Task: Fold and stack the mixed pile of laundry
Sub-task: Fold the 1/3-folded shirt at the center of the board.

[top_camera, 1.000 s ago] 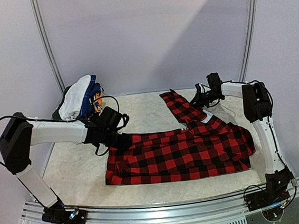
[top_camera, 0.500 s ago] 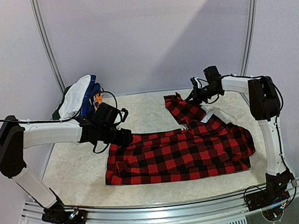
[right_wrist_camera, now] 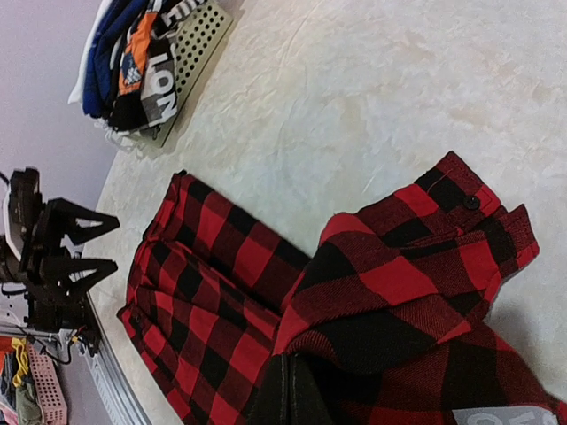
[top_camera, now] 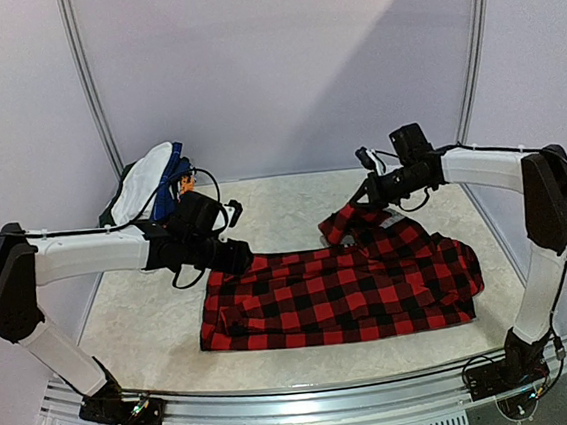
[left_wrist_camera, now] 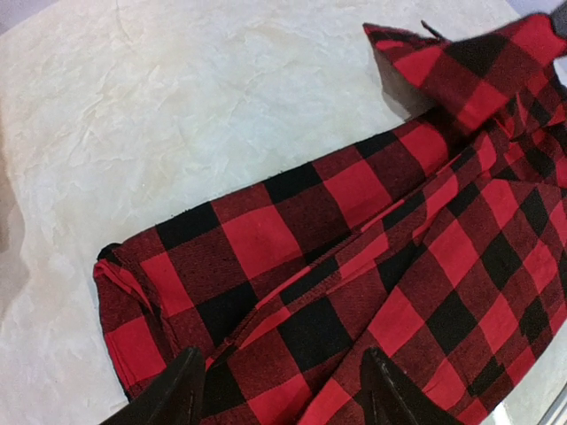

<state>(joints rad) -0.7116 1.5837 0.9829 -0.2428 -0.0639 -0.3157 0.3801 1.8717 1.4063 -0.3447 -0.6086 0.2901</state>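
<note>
- Top view: the plaid shirt is lying mostly flat across the middle and right of the table, long side running left to right. The rest of the laundry pile is bunched up in the far left corner. My left end effector is down at the shirt's far left corner, but I can't read its jaws from up here. The right end effector is pinching a sleeve and holding it up off the table on the far side.
- Left wrist: the fingers are spread apart with nothing clamped, sitting right over the shirt's left end. There's bare table beyond the cloth.
- Right wrist: the fingers are squeezed together on the plaid fabric. The cuff, with its dark button, flops over just past them. The pile sits on a white perforated basket way off in the far corner.
</note>
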